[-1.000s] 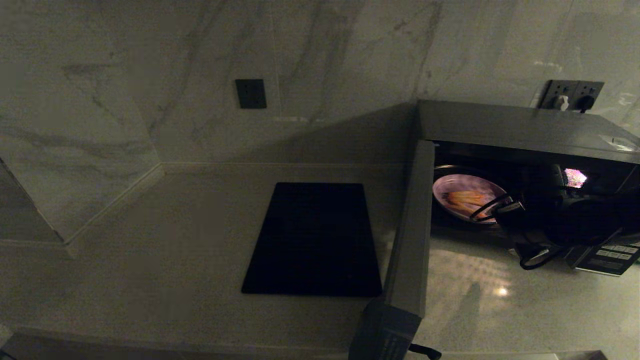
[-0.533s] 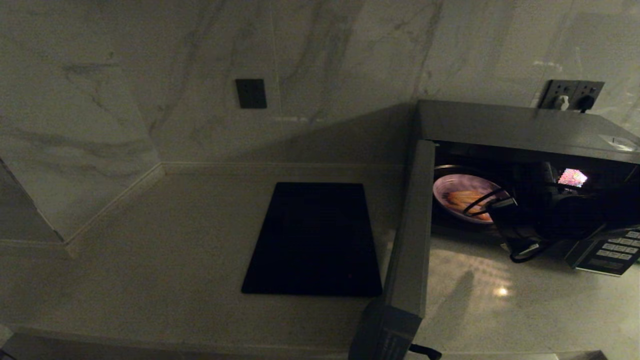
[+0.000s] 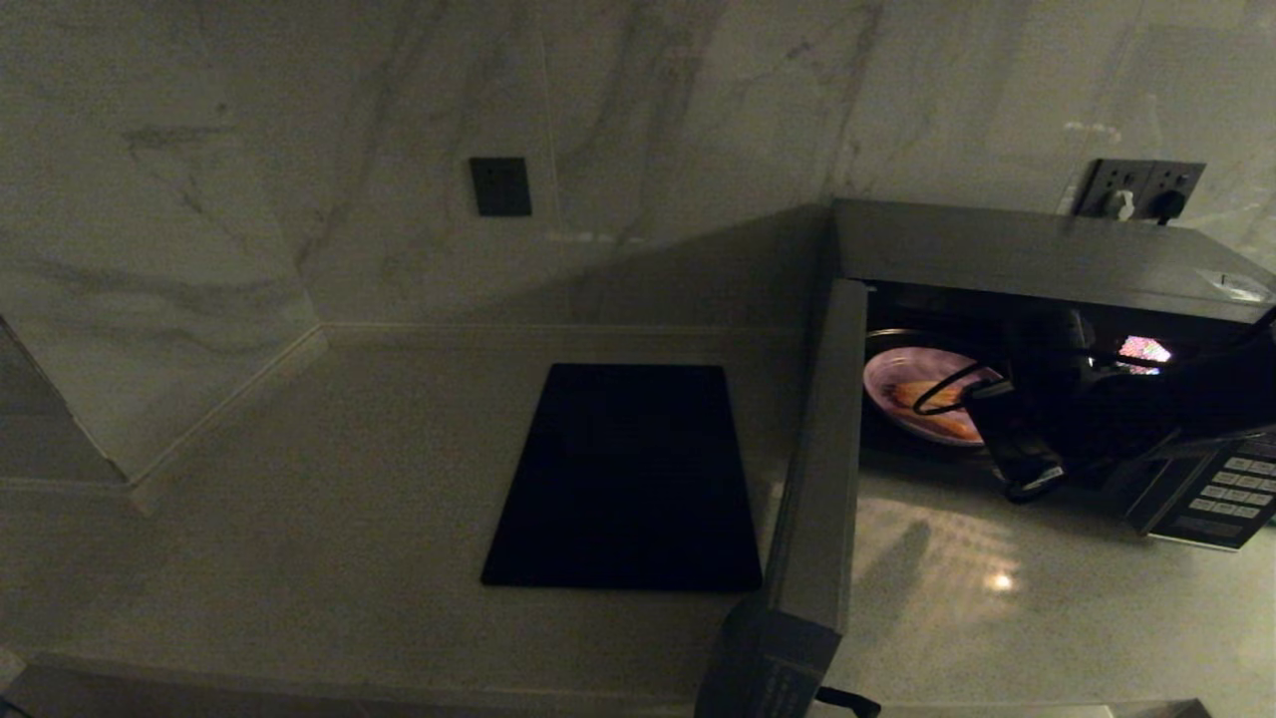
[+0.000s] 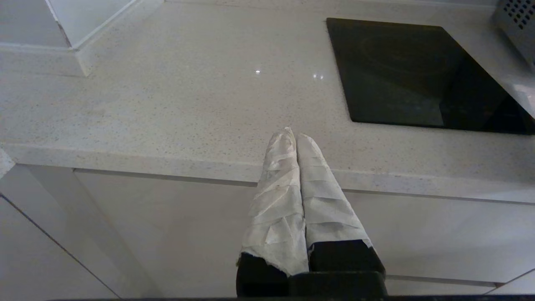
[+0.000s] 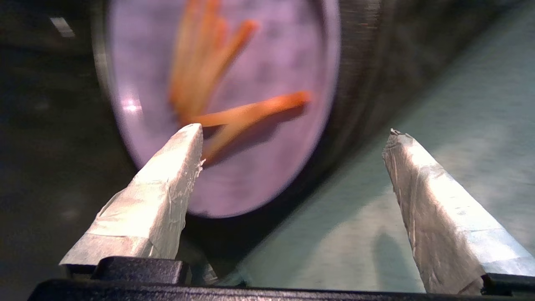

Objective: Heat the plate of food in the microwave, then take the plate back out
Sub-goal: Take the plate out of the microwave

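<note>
The microwave stands at the right of the counter with its door swung wide out to the left. Inside lies the pale lilac plate of food, with orange-tan strips on it. My right arm reaches into the oven's mouth from the right. My right gripper is open with nothing between its taped fingers. One fingertip hangs over the plate's near part, the other over the counter outside. My left gripper is shut and empty, low in front of the counter's edge.
A flat black slab lies on the pale counter left of the open door. The keypad shows below my right arm. Wall sockets sit behind the oven. A marble wall corner juts in at the far left.
My right arm has moved to the left, further into the oven over the plate, uncovering more of the keypad. The plate and left gripper have stayed put.
</note>
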Robot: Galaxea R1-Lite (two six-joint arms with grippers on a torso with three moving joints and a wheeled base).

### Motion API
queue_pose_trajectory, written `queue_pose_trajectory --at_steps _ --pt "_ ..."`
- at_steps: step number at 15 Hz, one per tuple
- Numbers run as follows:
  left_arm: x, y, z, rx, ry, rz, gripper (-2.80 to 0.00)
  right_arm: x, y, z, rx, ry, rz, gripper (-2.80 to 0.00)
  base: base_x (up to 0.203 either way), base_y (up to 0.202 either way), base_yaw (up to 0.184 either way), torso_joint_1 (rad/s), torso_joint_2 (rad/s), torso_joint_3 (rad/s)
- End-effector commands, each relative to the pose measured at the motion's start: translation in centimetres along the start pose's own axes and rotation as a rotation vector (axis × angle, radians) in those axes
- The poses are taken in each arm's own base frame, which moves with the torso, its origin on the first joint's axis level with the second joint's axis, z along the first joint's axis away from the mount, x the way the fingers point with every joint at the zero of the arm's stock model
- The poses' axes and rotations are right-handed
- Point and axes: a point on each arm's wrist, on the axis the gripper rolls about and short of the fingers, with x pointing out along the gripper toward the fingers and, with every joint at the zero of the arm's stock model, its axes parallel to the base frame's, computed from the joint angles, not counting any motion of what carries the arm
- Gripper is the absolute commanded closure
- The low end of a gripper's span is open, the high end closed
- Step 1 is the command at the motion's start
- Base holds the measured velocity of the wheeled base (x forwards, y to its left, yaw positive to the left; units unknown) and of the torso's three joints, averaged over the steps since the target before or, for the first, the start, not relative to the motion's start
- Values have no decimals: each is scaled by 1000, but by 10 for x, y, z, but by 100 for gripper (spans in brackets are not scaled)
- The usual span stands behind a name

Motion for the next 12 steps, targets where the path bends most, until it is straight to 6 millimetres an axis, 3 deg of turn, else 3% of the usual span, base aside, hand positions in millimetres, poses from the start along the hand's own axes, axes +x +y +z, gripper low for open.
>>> queue_pose_trajectory --at_steps 1,7,12 --pt "0 0 0 -1 1 1 0 2 0 -1 -4 1 -41 -280 0 0 0 0 0 0" --pt "0 0 0 -1 1 1 0 -9 18 9 56 -24 -117 -280 0 0 0 0 0 0" --pt "0 0 0 -1 0 1 0 -6 20 -3 57 3 -151 -280 0 0 0 0 0 0"
